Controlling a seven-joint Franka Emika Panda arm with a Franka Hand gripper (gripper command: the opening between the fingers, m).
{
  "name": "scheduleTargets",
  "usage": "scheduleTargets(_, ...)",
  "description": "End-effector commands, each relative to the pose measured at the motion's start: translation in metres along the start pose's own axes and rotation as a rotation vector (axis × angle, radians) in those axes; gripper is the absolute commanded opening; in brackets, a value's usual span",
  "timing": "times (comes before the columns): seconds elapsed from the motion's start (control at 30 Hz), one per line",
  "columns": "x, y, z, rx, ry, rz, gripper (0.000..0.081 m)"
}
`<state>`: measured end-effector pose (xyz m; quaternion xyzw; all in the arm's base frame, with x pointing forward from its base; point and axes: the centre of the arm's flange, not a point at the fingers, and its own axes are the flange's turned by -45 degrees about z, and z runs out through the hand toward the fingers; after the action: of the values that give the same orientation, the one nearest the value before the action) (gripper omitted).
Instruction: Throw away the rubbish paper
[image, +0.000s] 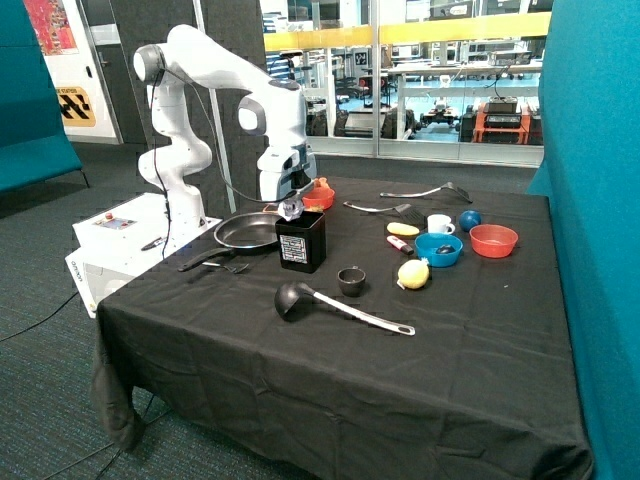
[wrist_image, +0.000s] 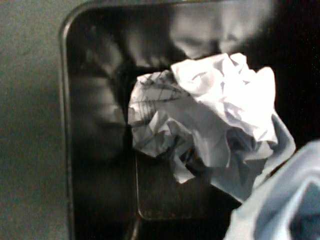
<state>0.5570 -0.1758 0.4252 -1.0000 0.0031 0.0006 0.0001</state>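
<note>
A crumpled wad of white paper (image: 291, 209) hangs at the tip of my gripper (image: 291, 203), right above the open top of the black rectangular bin (image: 301, 241) on the black tablecloth. In the wrist view the paper (wrist_image: 220, 105) fills the middle, over the bin's dark inside (wrist_image: 100, 125). One part of it carries printed lines (wrist_image: 152, 107); I cannot tell whether that is a second wad. More crumpled paper shows at the lower right. No other wad shows on the table.
A frying pan (image: 245, 232) lies beside the bin and an orange object (image: 320, 195) behind it. A ladle (image: 340, 305), small dark cup (image: 351, 281), yellow lemon-like object (image: 413, 273), blue bowl (image: 438, 249), red bowl (image: 493, 240) and white cup (image: 439, 224) stand further along.
</note>
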Motion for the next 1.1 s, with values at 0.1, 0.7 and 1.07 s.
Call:
scheduleTargets(0.1,0.003,0.004,0.003,-0.0002,0.0012,-0.005,0.0732)
scheduleTargets(0.7,0.010,-0.002,0.009,-0.0002,0.0012,-0.012,0.0779)
scheduleTargets(1.07,0.009,-0.005,0.012,-0.0003,0.0012,-0.018,0.0783)
